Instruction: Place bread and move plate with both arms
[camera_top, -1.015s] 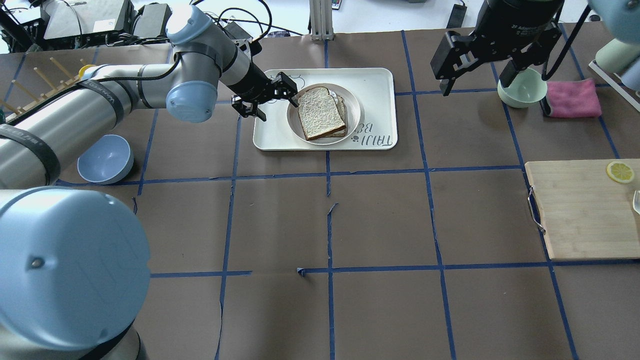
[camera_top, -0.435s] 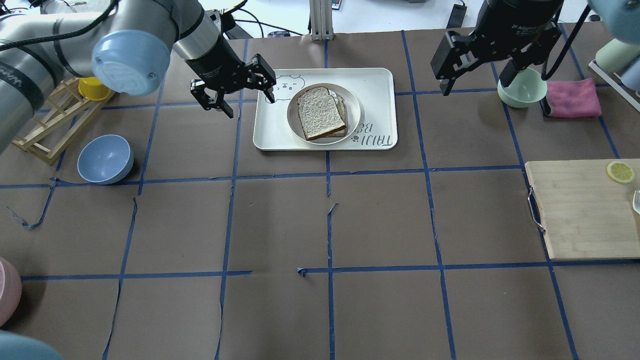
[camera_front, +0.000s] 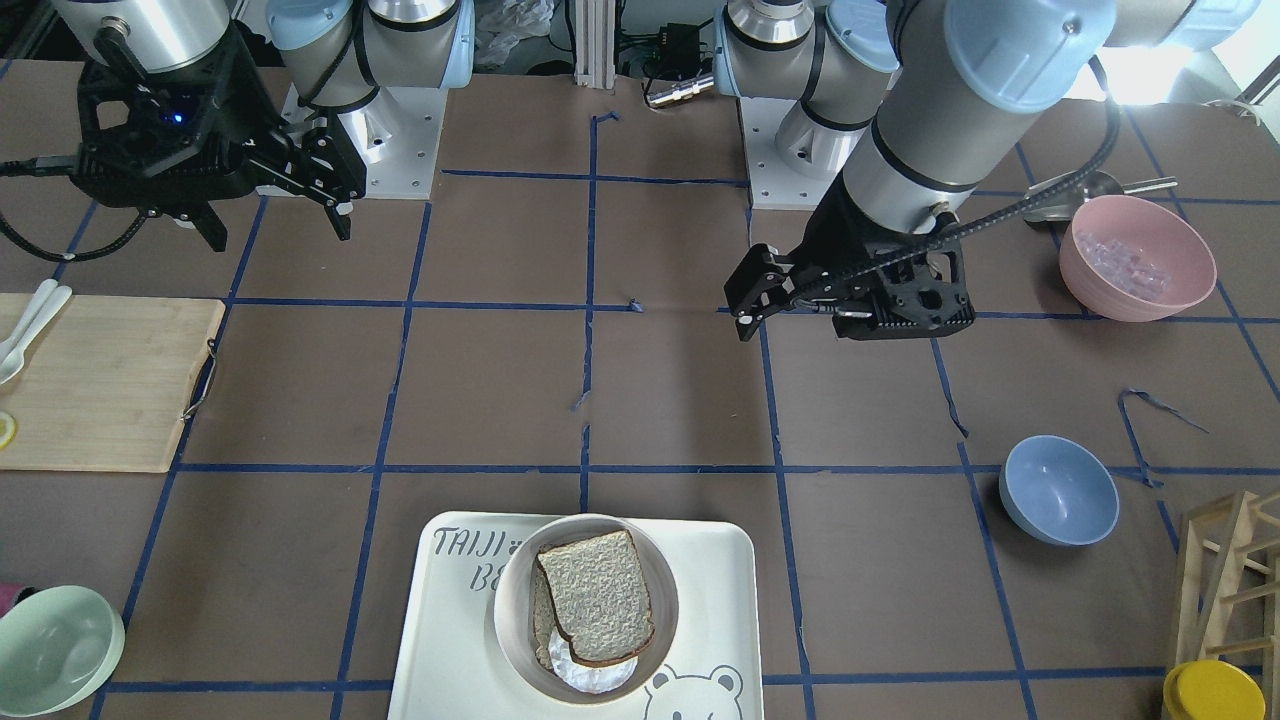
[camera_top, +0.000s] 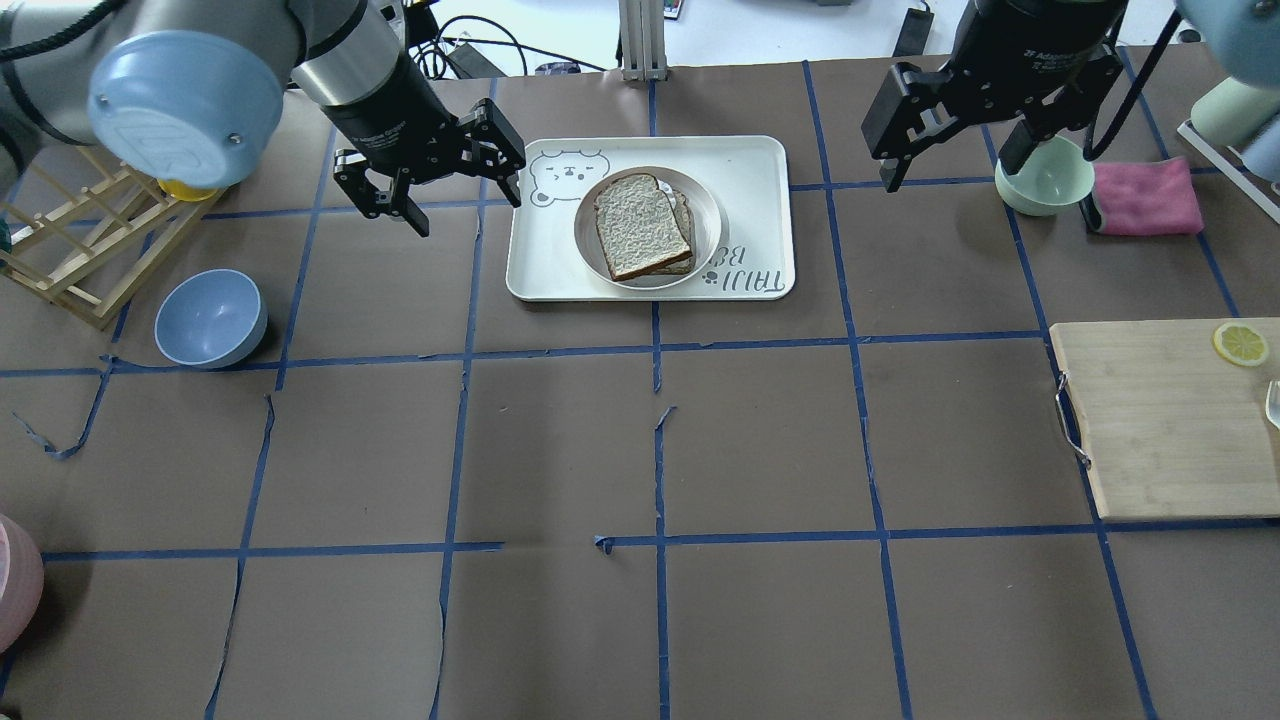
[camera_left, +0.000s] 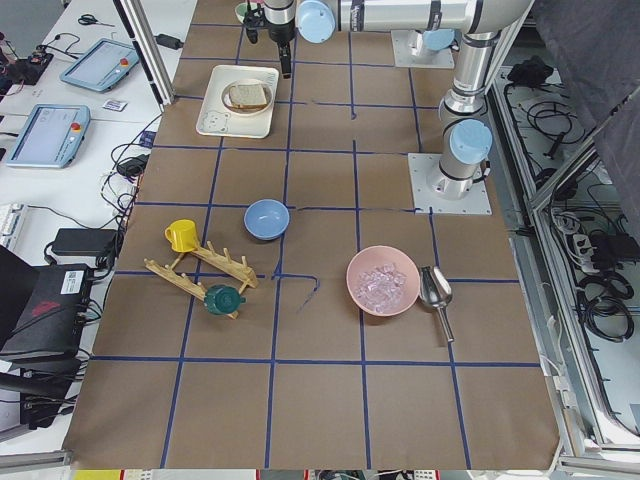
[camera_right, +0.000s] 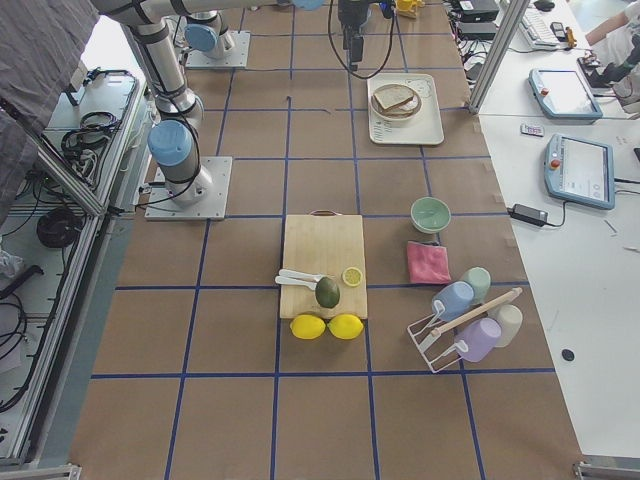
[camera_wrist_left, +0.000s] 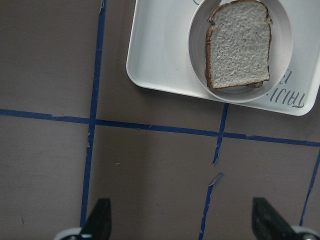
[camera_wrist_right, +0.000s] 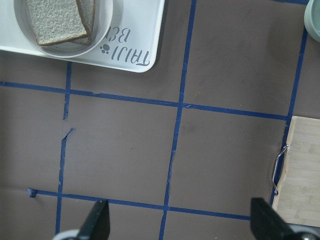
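Note:
The bread (camera_top: 640, 225), a dark-crusted slice, lies on top of a paler slice (camera_top: 685, 228) in the round cream plate (camera_top: 708, 215). The plate stands on the bear-printed tray (camera_top: 760, 160). My left gripper (camera_top: 468, 214) is open and empty, raised above the table just left of the tray. The left wrist view shows the bread (camera_wrist_left: 239, 44) in the plate (camera_wrist_left: 196, 50) ahead of its open fingers. My right gripper (camera_top: 950, 170) is open and empty, held high to the right of the tray. The bread also shows in the front view (camera_front: 597, 598).
A mint-green bowl (camera_top: 1045, 180) and a pink cloth (camera_top: 1145, 195) lie under the right arm. A wooden cutting board (camera_top: 1160, 420) with a lemon slice is at the right edge. A blue bowl (camera_top: 210, 318) and a wooden rack (camera_top: 70, 250) are at the left.
My left gripper has drawn back from the plate's left rim, moving left and away off the tray, still open. The bread, plate and right arm have not moved.

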